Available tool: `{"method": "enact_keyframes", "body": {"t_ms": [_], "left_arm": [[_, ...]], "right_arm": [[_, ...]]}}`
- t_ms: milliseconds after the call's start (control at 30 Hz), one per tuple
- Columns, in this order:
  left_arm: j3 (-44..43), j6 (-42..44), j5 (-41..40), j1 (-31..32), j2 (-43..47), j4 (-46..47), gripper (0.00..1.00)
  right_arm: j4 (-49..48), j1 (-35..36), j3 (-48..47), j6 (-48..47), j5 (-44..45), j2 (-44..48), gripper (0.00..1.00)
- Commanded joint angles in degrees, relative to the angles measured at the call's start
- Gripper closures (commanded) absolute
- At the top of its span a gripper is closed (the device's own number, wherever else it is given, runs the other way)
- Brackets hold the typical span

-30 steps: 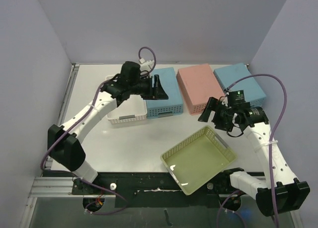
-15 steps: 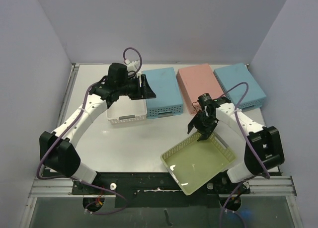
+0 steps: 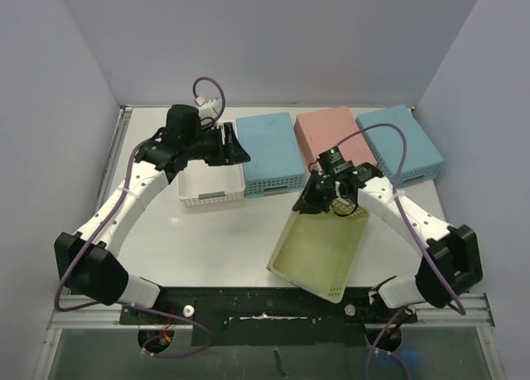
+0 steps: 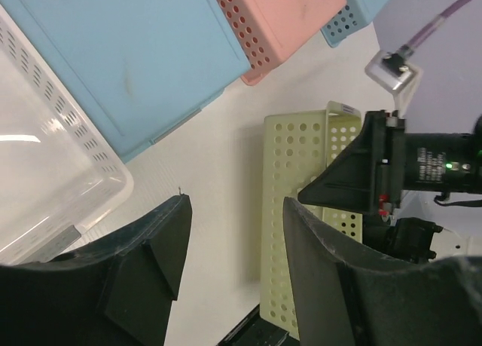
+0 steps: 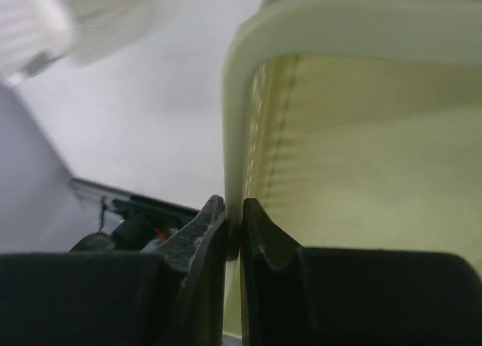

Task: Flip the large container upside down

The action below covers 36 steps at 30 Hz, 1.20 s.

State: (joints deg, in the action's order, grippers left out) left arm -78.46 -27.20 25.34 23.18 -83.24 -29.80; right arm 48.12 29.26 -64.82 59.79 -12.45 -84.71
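The large container [image 3: 321, 252] is a yellow-green perforated basket near the table's front edge, right of centre. It is tilted, with its far rim lifted off the table. My right gripper [image 3: 318, 199] is shut on that raised rim; in the right wrist view the fingertips [image 5: 233, 210] pinch the thin pale wall [image 5: 361, 135]. The left gripper [image 3: 236, 146] hovers open over the right end of a white basket, holding nothing. Its wrist view shows the wide gap [image 4: 235, 206] and the tilted container [image 4: 290, 210] beyond.
The white basket [image 3: 211, 185] stands upright at the back left. Three overturned bins line the back: blue [image 3: 267, 152], pink [image 3: 331, 136] and blue [image 3: 402, 140]. The black front rail [image 3: 248, 305] runs just below the container's low edge.
The right gripper came in from the right, shut on the container's far rim and raised it, so the container now tilts. The left arm drew back leftward.
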Motion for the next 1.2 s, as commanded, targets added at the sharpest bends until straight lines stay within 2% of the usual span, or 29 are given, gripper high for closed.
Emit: {"method": "enact_keyframes", "body": {"t_ms": [0, 33, 133, 300, 500, 633, 733, 800, 967, 1033, 1167], "left_arm": [[0.7, 1.1, 1.3, -0.6, 3.9, 3.0, 0.49], [0.8, 0.9, 1.3, -0.8, 4.2, 3.4, 0.49], [1.7, -0.6, 1.2, -1.6, 4.4, 4.7, 0.49], [1.3, -1.5, 3.1, -2.0, 2.9, 5.3, 0.50], [0.9, -1.3, 2.4, -2.7, 3.6, 4.9, 0.50], [2.1, -1.0, 2.9, -3.2, 4.1, 4.9, 0.50], [2.8, -1.0, 4.0, -3.5, 4.0, 5.4, 0.50], [3.4, -1.2, 4.5, -3.4, 3.9, 6.0, 0.50], [3.0, -0.7, 5.3, -3.6, 3.3, 6.0, 0.50], [2.9, -0.3, 5.2, -3.6, 3.3, 5.6, 0.50], [3.0, 0.1, 5.0, -3.8, 3.3, 5.1, 0.50]], "right_arm": [[-25.7, 0.3, 4.5, -3.1, -9.3, 13.0, 1.00], [-32.1, 0.4, 6.2, -3.0, -10.4, 15.1, 1.00], [-42.8, 0.9, 7.9, -3.9, -15.5, 18.2, 1.00], [-57.6, 2.6, 6.2, -1.8, -28.7, 15.7, 0.99], [-72.5, 2.7, 11.0, 4.3, -35.7, 13.6, 1.00], [-88.4, 2.6, 17.5, 13.7, -43.6, 11.9, 1.00], [-113.2, 2.6, 25.1, 27.0, -49.5, 8.6, 1.00], [-125.2, 2.5, 29.7, 34.2, -50.2, 6.4, 1.00], [-143.9, 1.1, 38.4, 45.1, -48.0, 0.5, 1.00], [-147.6, 0.4, 40.8, 47.5, -47.6, -1.9, 1.00], [-144.0, -1.3, 45.2, 44.3, -48.0, -3.5, 0.96]]}}
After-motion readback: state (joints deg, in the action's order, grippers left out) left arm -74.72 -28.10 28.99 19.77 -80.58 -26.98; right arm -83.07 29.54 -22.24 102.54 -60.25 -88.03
